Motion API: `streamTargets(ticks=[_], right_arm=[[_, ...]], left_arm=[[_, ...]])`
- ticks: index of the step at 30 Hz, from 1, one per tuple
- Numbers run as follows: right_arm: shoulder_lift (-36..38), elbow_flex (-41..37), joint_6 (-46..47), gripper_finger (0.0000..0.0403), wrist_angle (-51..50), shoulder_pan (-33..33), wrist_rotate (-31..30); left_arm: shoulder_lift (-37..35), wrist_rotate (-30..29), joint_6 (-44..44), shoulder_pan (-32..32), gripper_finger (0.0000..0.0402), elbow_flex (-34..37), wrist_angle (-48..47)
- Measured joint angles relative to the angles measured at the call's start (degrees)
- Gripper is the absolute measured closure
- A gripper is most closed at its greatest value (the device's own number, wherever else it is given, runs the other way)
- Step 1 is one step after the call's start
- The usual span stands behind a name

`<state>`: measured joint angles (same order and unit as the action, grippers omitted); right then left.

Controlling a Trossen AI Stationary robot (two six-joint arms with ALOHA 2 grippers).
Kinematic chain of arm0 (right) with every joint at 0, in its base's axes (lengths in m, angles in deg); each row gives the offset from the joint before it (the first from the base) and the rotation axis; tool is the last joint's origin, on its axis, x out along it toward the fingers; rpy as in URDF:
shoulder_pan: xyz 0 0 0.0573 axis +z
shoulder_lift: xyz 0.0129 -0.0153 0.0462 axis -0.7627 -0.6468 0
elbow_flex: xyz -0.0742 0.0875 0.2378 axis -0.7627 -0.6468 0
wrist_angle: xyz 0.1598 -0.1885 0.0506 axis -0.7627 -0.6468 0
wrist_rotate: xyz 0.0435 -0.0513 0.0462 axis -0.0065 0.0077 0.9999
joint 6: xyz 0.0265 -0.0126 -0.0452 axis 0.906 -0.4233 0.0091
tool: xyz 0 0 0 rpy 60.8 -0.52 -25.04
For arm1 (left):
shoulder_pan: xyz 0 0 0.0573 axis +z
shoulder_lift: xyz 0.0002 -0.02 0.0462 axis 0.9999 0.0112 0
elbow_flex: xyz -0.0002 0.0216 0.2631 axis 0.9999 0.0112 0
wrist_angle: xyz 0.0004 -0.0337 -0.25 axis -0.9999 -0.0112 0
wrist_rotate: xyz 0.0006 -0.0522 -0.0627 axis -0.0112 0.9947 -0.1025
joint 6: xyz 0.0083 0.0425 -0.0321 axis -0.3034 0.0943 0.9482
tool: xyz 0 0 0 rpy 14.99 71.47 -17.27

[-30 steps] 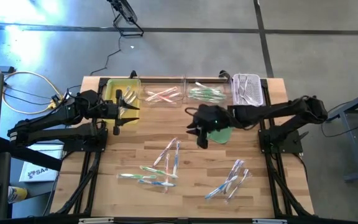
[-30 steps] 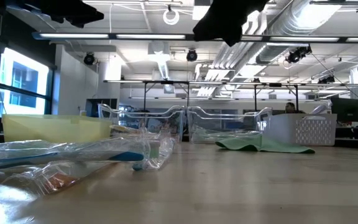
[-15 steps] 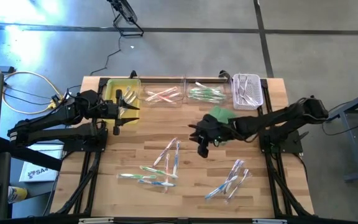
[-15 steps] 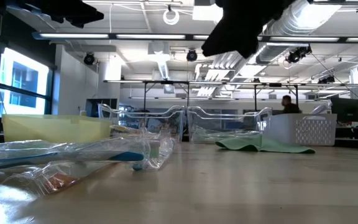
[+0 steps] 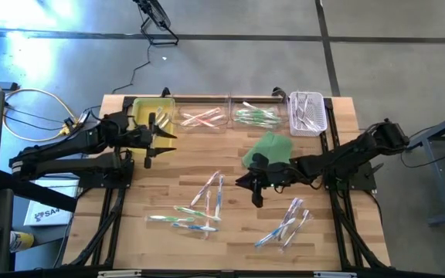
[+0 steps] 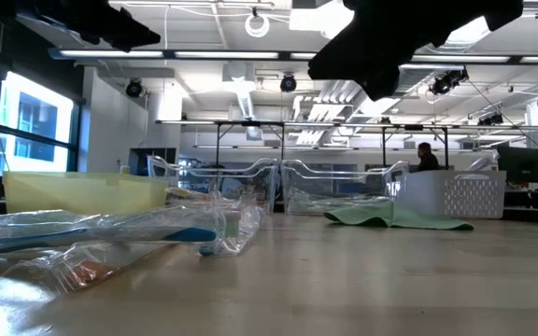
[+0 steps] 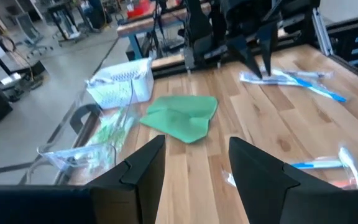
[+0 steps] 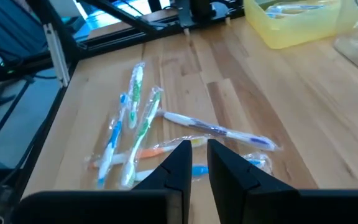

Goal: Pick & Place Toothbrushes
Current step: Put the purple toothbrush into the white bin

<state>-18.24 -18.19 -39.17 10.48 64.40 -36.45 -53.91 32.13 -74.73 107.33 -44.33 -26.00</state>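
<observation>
The right gripper (image 5: 255,193) hangs above the middle of the table (image 5: 338,232), its fingers (image 8: 182,163) drawn nearly together with only a thin gap and nothing between them. The nearest toothbrushes (image 5: 211,191) lie on the wood just to the left-arm side of it, a loose fan in clear wrappers whose long axes run mostly from the table's front toward its back; a further cluster (image 5: 184,219) lies nearer the front edge, and another bundle (image 5: 286,224) lies in front of this gripper on its own arm's side. The right arm is plainly the nearer one to the bundle on its own side only. The left gripper (image 5: 153,137) waits by the yellow tray (image 5: 139,112) at the back left corner, fingers (image 7: 143,168) spread apart and empty. A green cloth (image 5: 267,145) lies just behind the right gripper; clear trays (image 5: 230,117) and a white basket (image 5: 307,112), already holding brushes, line the back edge. Nothing appears to stand between the right gripper and the fan.
</observation>
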Motion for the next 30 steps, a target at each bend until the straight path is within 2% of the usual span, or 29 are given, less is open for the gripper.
streamTargets(ticks=[14,18,24,30], right_arm=[[0.2,0.0,-5.5,0.0361,-2.5,-0.1,0.2],[2.4,0.0,-5.7,0.0361,-5.8,-0.8,1.5],[12.1,-5.5,-6.5,0.0361,-5.4,-2.2,1.3],[23.2,-18.6,-6.2,0.0361,9.7,-2.2,1.5]], left_arm=[[8.4,1.8,4.5,0.0,0.0231,0.0,0.2],[9.8,1.9,5.2,0.0,0.0231,0.0,0.2],[10.6,1.9,6.0,0.0,0.0231,0.0,0.6],[10.6,1.5,5.7,0.0,0.0231,0.0,1.4]])
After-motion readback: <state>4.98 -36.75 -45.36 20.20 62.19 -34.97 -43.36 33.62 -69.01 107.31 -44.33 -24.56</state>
